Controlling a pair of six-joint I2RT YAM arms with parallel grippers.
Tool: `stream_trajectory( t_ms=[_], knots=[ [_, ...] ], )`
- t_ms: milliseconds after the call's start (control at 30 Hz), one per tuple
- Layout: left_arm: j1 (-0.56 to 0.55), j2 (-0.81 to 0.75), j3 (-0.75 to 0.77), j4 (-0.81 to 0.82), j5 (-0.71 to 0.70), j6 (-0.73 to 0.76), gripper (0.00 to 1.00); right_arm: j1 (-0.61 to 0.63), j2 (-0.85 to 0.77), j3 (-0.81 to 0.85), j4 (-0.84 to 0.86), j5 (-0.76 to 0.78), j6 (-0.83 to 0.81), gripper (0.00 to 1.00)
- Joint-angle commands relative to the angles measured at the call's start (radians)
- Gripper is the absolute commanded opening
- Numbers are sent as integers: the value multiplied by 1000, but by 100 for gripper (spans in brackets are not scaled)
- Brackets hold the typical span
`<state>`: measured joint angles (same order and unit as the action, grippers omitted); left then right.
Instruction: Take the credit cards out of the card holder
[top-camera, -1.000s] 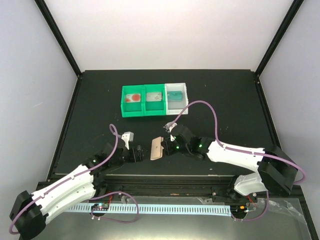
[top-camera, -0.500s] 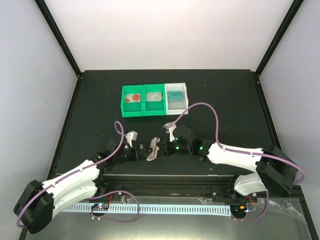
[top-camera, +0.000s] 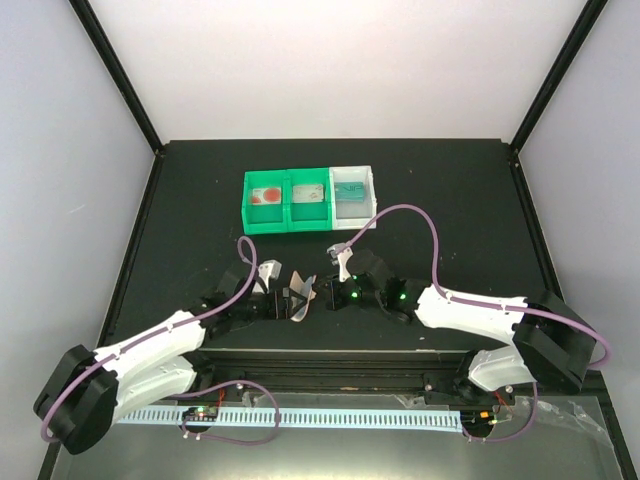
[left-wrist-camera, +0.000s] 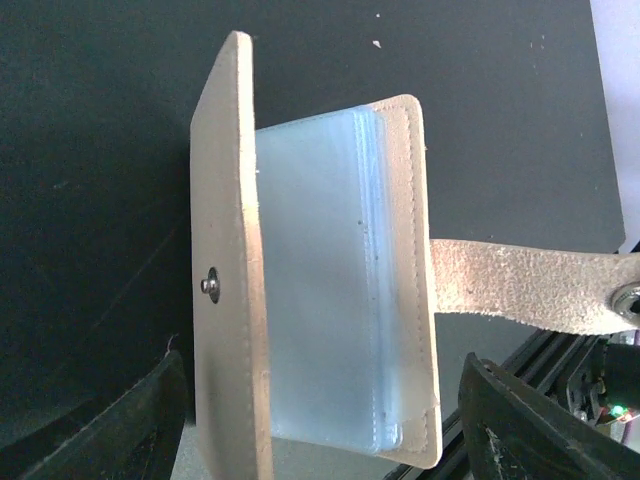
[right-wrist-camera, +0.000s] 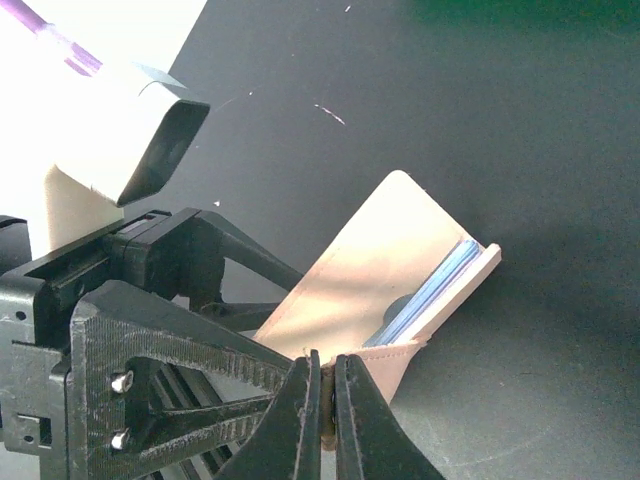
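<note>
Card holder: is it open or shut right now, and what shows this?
Open. On the card holder the front cover stands apart from the back, baring pale blue sleeves; the strap is unfastened.

Black table (top-camera: 450, 210): green bins (top-camera: 287, 226), white bin (top-camera: 356, 222).

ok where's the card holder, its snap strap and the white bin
card holder (left-wrist-camera: 225, 200): left wrist view, on its tan front flap
snap strap (left-wrist-camera: 520, 285): left wrist view, middle of the strap
white bin (top-camera: 374, 200): top view, on its right wall

tan card holder (left-wrist-camera: 225, 300), pale-blue inner panel (left-wrist-camera: 315, 290)
</note>
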<state>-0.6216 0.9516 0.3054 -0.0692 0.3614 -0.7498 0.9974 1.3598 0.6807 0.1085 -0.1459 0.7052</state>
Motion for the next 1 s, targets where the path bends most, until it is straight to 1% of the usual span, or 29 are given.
stream_trajectory(
  t_ms=[0, 133, 233, 333, 433, 467, 533, 567, 600, 633, 733, 833, 867, 900, 967],
  knots=[
    [8, 29, 48, -12, -11, 53, 72, 1, -17, 18, -25, 46, -15, 1],
    [9, 46, 51, -40, -46, 64, 62, 0, -46, -23, -62, 109, -20, 1],
    [9, 54, 51, -58, -68, 73, 48, -2, -69, -66, -82, 157, -17, 1],
    [10, 59, 49, -66, -78, 73, 30, -13, -71, -81, -123, 218, -17, 1],
    [11, 57, 45, -70, -82, 69, 16, -34, -65, -95, -156, 256, -23, 1],
    [10, 54, 43, -70, -82, 67, 14, -43, -63, -99, -161, 260, -26, 1],
    [10, 52, 39, -69, -83, 65, 15, -62, -61, -109, -172, 265, -31, 1],
    [11, 53, 38, -70, -81, 66, 19, -69, -61, -115, -174, 268, -33, 1],
    [10, 55, 37, -71, -80, 66, 25, -75, -62, -119, -178, 271, -36, 1],
    [10, 60, 37, -69, -79, 66, 28, -80, -62, -122, -181, 274, -38, 1],
    [11, 77, 34, -50, -69, 66, 29, -85, -65, -124, -192, 288, -47, 1],
    [10, 96, 29, -17, -39, 71, 13, -88, -70, -121, -205, 295, -51, 1],
    [10, 101, 28, -5, -27, 73, 5, -88, -72, -120, -208, 298, -53, 1],
    [10, 108, 30, 3, -18, 75, 2, -88, -74, -119, -213, 304, -55, 1],
    [11, 119, 35, 8, 1, 74, 2, -93, -74, -114, -223, 315, -58, 1]
  ],
)
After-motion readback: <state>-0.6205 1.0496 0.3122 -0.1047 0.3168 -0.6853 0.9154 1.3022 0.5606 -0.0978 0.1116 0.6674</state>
